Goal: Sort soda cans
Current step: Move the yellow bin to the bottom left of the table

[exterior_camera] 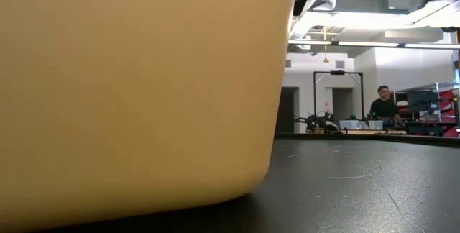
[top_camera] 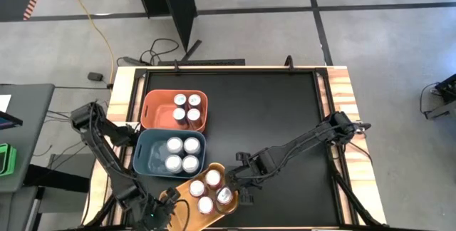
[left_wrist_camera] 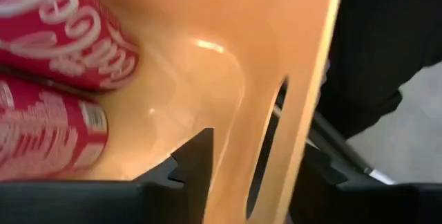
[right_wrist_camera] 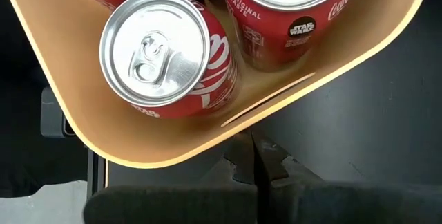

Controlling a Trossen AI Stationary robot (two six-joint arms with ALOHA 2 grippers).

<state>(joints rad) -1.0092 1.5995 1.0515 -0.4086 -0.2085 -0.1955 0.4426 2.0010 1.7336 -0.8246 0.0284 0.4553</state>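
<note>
A yellow bin (top_camera: pixel 191 215) sits askew at the table's near edge and fills the left of the low view (exterior_camera: pixel 136 82). Several red soda cans (top_camera: pixel 206 204) stand upright in it (right_wrist_camera: pixel 155 51). My left gripper (top_camera: pixel 167 201) is at the bin's near-left end, shut on its wall (left_wrist_camera: pixel 259 162). My right gripper (top_camera: pixel 242 190) is shut, its fingertips (right_wrist_camera: pixel 255 172) over the black table just outside the bin's right end wall, which has a slot (right_wrist_camera: pixel 266 103). I cannot tell whether it touches the wall. My left gripper holds the yellow bin by its slotted end wall (left_wrist_camera: pixel 304 113). One finger (left_wrist_camera: pixel 197 158) is inside the bin and the other (left_wrist_camera: pixel 321 169) outside. The fingers come slanting down from the near left. The bin's underside is on the table.
An orange bin (top_camera: pixel 153 110) at the far left and a blue bin (top_camera: pixel 146 152) nearer each hold several silver-topped cans. The black tabletop (top_camera: pixel 285 117) lies bare to their right. A person (exterior_camera: pixel 384 103) sits in the room beyond the table.
</note>
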